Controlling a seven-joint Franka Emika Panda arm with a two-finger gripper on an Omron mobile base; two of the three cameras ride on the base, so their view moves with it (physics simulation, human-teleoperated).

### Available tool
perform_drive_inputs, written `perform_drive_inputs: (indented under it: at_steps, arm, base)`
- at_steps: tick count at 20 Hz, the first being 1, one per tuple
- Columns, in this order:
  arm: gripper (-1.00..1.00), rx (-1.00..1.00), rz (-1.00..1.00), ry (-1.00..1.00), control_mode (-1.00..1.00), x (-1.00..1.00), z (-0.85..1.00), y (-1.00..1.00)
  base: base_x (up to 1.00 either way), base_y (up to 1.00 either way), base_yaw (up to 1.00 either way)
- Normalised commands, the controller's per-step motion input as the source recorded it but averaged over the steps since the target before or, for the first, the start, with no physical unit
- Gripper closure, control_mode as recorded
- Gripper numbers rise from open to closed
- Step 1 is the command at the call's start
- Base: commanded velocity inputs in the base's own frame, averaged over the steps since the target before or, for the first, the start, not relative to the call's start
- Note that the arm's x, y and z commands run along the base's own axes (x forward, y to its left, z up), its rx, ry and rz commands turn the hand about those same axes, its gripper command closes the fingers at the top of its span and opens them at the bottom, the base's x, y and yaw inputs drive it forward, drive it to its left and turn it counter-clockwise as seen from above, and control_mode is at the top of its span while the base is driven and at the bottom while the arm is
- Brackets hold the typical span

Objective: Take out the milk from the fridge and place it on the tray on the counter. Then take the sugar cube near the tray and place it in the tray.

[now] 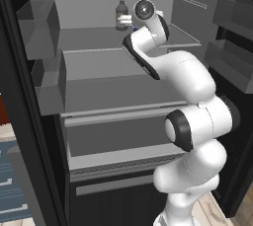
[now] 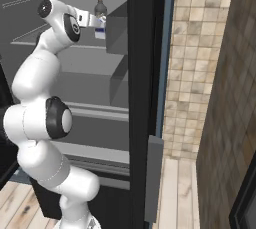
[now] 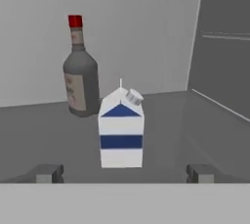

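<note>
Milk (image 3: pixel 121 132) stood upright on a grey fridge (image 1: pixel 99 79) shelf, just in front and to the right of a red-capped dark bottle (image 3: pixel 80 74). Before the carton, untouched, the gripper (image 3: pixel 122 173) hung with fingers spread wide.

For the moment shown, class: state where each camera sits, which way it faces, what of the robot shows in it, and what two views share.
Left base view: behind the arm to its left, facing the open fridge; arm rises lower right.
Right base view: behind to its right, facing the fridge; arm lower left, tiled wall right.
Hand view: on the hand, looking along the open gripper at the milk and bottle.
Shared: all three show the bottle; both base views show the arm.
</note>
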Motion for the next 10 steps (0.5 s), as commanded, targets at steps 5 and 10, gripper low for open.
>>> perform_drive_inputs:
  at_steps: [5, 10]
  arm:
    - [-1.0, 0.0, 0.0, 0.13, -1.0, 0.4, 0.01, 0.0]
    - [-1.0, 0.0, 0.0, 0.13, -1.0, 0.41, 0.03, 0.0]
  base:
    - [0.0, 0.0, 0.0]
    - [0.0, 0.0, 0.0]
